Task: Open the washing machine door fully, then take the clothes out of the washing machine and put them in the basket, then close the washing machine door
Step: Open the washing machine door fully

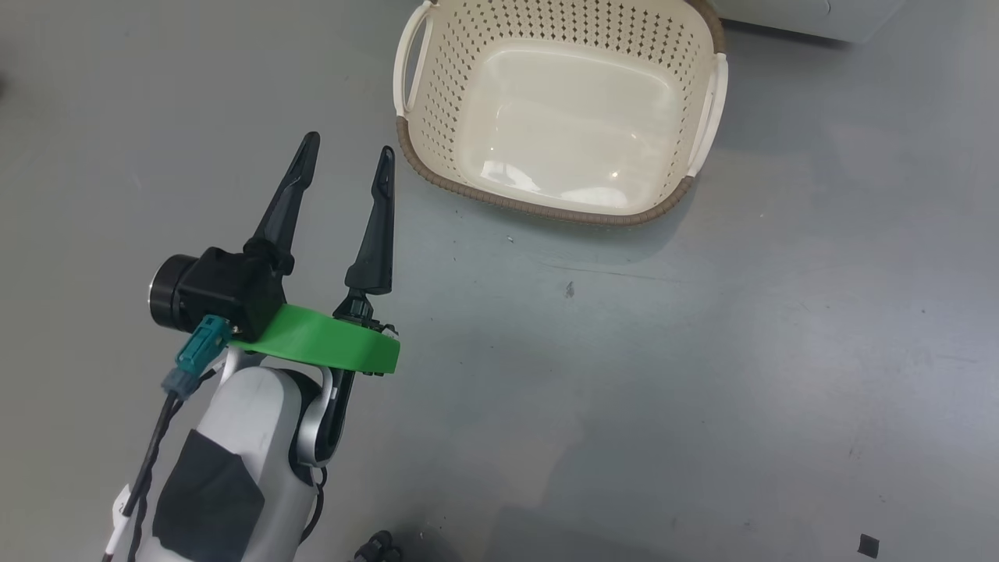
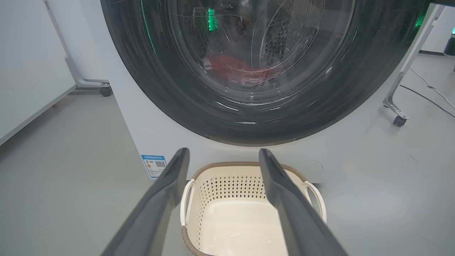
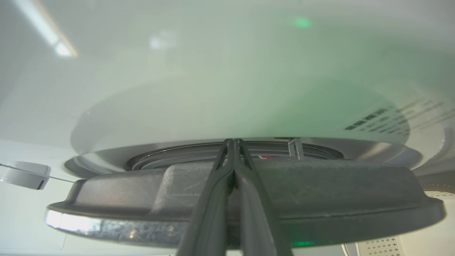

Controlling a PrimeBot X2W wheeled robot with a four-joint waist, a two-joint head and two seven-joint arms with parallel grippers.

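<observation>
My left gripper (image 1: 349,148) hovers open over the grey floor, just left of the empty cream basket (image 1: 546,204). In the left wrist view its fingers (image 2: 177,177) frame the basket (image 2: 227,170), which stands in front of the white washing machine (image 2: 149,135). Red clothes (image 2: 231,69) lie in the drum behind the glass of the black-rimmed washing machine door (image 2: 170,92). My right gripper (image 3: 233,142) is shut, its tips reaching over the edge of the door (image 3: 337,192). There a narrow gap shows between the door and the machine front (image 3: 213,89).
A blue label sticker (image 2: 154,165) sits low on the machine's front. Wheeled frame legs stand to either side of it (image 2: 105,90) (image 2: 398,119), with a cable (image 2: 430,89) on the floor at the right. A white panel (image 2: 25,71) lines the left.
</observation>
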